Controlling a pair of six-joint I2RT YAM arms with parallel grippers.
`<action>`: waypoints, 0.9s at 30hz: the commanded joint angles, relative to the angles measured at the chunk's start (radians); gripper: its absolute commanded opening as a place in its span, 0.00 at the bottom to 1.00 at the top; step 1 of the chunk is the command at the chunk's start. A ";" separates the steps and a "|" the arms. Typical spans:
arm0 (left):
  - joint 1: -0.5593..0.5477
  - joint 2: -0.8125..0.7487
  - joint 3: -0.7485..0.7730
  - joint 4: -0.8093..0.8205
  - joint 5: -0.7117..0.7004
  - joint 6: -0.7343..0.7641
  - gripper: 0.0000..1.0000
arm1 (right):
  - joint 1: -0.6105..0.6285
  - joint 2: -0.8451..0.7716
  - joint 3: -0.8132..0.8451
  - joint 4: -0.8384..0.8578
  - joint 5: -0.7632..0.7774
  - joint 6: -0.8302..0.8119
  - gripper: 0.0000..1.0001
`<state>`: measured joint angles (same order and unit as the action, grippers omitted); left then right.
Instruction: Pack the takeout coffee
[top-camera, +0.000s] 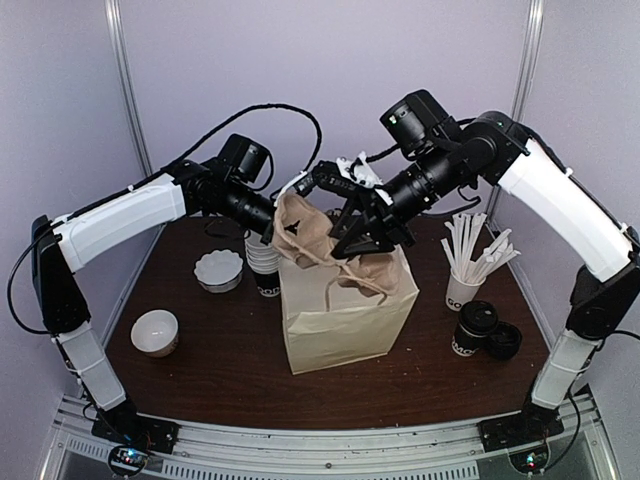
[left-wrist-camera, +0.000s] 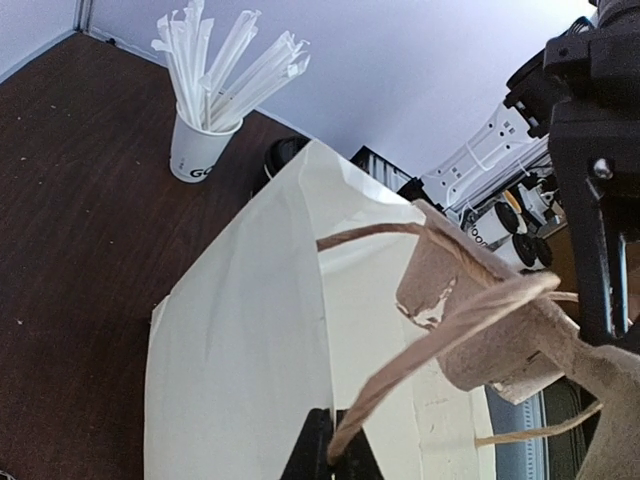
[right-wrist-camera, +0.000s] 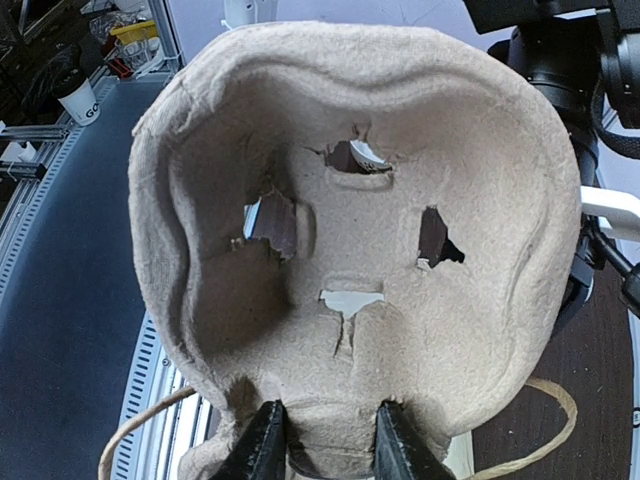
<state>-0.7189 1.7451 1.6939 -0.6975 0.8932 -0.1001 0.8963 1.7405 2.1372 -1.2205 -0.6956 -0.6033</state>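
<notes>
Right wrist view: the right claw (right-wrist-camera: 330, 447) pinches the lower rim of a brown pulp carrier (right-wrist-camera: 350, 250), one black finger on each side. The carrier fills nearly the whole view, its hollow side toward the camera, with torn holes in its middle. A thin paper loop curves out below it.

Left wrist view: the left claw (left-wrist-camera: 332, 452) is pressed together on a twisted paper handle (left-wrist-camera: 440, 340) that rises up and to the right. Beneath the claw lies the pale side of a paper bag (left-wrist-camera: 240, 330). The carrier hangs just past the handle, close to the black right arm.

Top view: both arms meet above the bag, which stands upright in the middle of a dark table (top-camera: 230, 370). The carrier sits over the bag's mouth, between the two claws, blocking the opening.

The coffee (top-camera: 470, 328), a black lidded cup, stands on the table to the right of the bag, well apart from both claws. A loose lid (top-camera: 503, 341) lies right against it. Just behind it is a white stick cup (top-camera: 463, 288). A cup stack (top-camera: 264, 262) stands behind the bag's left corner, partly hidden by it. To the left of the bag are a fluted white dish (top-camera: 219, 270) and, nearer the front, a white bowl (top-camera: 155, 332).
</notes>
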 joint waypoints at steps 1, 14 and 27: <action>0.001 -0.002 0.026 0.025 0.114 -0.035 0.00 | 0.019 -0.042 -0.031 0.016 0.027 -0.010 0.32; -0.022 0.016 0.060 -0.028 0.272 -0.040 0.00 | 0.035 -0.058 -0.040 0.008 0.031 -0.010 0.32; -0.037 0.121 0.095 -0.137 0.214 0.047 0.12 | 0.044 -0.107 -0.142 0.004 0.018 -0.029 0.32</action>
<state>-0.7437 1.8469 1.7485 -0.8162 1.1076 -0.0975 0.9321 1.6840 2.0136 -1.2209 -0.6712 -0.6189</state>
